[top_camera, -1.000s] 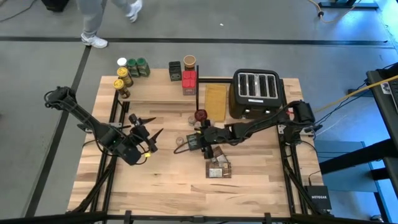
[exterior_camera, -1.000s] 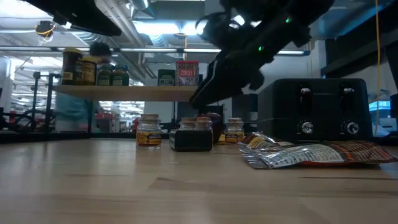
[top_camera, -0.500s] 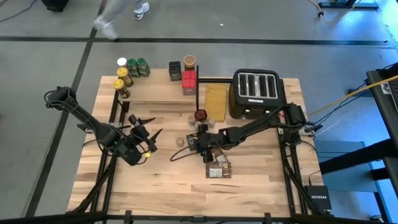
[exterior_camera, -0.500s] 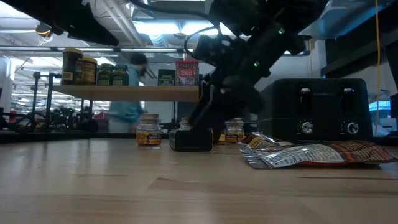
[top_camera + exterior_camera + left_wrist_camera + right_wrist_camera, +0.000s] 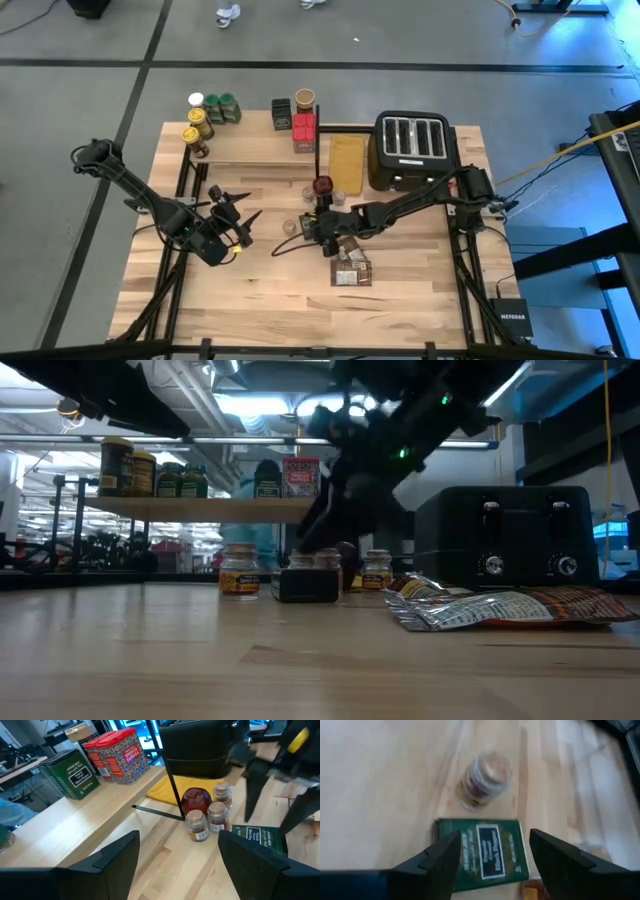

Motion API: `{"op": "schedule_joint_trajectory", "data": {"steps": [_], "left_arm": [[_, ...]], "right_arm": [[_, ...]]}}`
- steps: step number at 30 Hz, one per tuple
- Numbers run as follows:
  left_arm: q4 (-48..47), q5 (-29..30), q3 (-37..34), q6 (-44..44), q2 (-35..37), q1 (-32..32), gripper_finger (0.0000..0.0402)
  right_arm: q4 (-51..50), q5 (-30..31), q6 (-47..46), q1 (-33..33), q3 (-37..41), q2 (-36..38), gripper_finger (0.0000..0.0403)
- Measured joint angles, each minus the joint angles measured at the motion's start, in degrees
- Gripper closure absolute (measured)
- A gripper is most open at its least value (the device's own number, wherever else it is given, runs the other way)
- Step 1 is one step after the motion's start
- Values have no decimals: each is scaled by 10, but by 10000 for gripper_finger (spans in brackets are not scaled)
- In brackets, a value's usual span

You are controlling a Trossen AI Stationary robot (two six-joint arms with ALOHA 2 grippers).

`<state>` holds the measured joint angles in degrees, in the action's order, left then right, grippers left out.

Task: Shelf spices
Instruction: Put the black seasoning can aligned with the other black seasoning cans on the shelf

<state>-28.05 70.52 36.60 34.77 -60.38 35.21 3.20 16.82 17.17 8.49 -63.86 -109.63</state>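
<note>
My right gripper [image 5: 322, 228] [image 5: 492, 870] is open and hangs low over a flat dark green tin [image 5: 310, 228] [image 5: 482, 852] that lies on the table at mid-table. One finger stands on each side of the tin, and no touch shows. A small jar [image 5: 290, 228] [image 5: 485, 780] stands just to the tin's left. Three more small jars [image 5: 217, 815] stand by a dark red apple [image 5: 322, 185]. The shelf [image 5: 250, 148] at the far left carries several jars and tins [image 5: 225, 108]. My left gripper [image 5: 236, 205] [image 5: 177, 865] is open and waits above the table, left of the tin.
A black toaster [image 5: 412, 148] stands at the far right, with a tan-yellow cloth [image 5: 347, 163] beside it. Brown packets [image 5: 350, 268] lie near the tin on its near-right side. Bare tabletop lies along the near edge [image 5: 300, 310]. A person walks on the floor beyond the table.
My right gripper has barely moved and is still low over the green tin. The tin and jars have stayed put. A person has walked past behind the table.
</note>
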Motion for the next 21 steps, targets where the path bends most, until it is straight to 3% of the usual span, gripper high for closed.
{"op": "schedule_joint_trajectory", "data": {"steps": [7, 15, 21], "left_arm": [[0, -9, 0, 1, 0, 1, 137], [-1, -9, 0, 0, 0, 1, 137], [0, -9, 0, 5, 0, 1, 137]], "right_arm": [[8, -44, -4, 3, -2, -32, 162], [6, -49, -22, 19, -1, -36, 162], [-14, -102, -35, 39, -1, -34, 162]]}}
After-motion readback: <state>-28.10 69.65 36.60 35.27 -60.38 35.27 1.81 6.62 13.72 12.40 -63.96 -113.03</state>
